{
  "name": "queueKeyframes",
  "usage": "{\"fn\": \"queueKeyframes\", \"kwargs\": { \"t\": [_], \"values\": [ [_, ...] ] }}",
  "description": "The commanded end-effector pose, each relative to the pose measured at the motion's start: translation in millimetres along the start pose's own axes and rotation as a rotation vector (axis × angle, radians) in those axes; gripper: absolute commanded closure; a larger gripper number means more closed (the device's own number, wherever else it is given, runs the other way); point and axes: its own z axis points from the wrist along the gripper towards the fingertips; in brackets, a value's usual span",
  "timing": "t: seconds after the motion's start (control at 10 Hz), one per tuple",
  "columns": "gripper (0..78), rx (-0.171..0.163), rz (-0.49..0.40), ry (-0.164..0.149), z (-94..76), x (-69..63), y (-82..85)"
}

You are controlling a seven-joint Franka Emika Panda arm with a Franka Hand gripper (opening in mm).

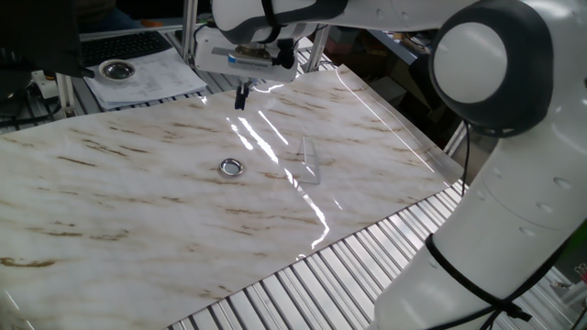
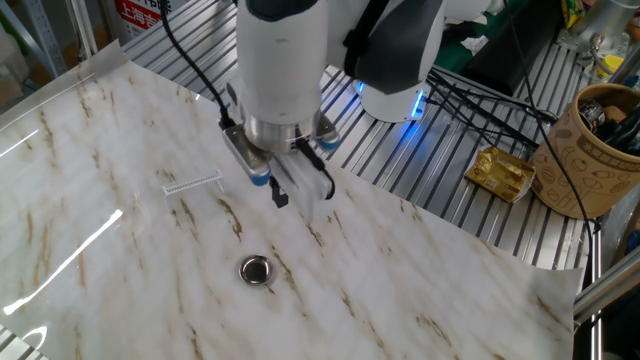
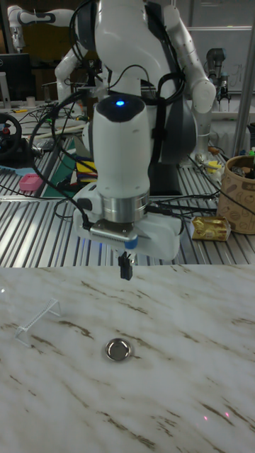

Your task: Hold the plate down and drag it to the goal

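Note:
The plate (image 1: 231, 167) (image 2: 256, 269) (image 3: 117, 350) is a tiny shiny silver disc lying flat on the marble sheet. The goal (image 1: 309, 161) (image 2: 192, 183) (image 3: 38, 318) is a small clear-white rack standing on legs, a short way off from the plate. My gripper (image 1: 241, 96) (image 2: 280, 197) (image 3: 126, 270) hangs above the sheet, behind the plate and clear of it. Its dark fingertips are pressed together with nothing between them.
A larger round metal dish (image 1: 116, 69) rests on papers beyond the sheet's far edge. A brown cup (image 2: 596, 150) and a gold packet (image 2: 503, 173) sit on the slatted table beside the sheet. White glare streaks (image 1: 266, 137) cross the marble.

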Motion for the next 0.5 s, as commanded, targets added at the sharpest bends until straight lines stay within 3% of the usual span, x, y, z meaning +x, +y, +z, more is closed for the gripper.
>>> {"fn": "queueKeyframes", "kwargs": {
  "t": [0.1, 0.2, 0.3, 0.5],
  "values": [
    [77.6, 0.006, -0.036, -0.008, 13.2, -14.3, -7.0],
    [77.6, 0.006, -0.036, -0.008, 13.2, -14.3, -7.0],
    [77.6, 0.0, -0.049, -0.004, 28.2, -23.3, -13.9],
    [77.6, 0.0, -0.044, -0.012, 47.3, -22.7, -12.9]
  ]
}}
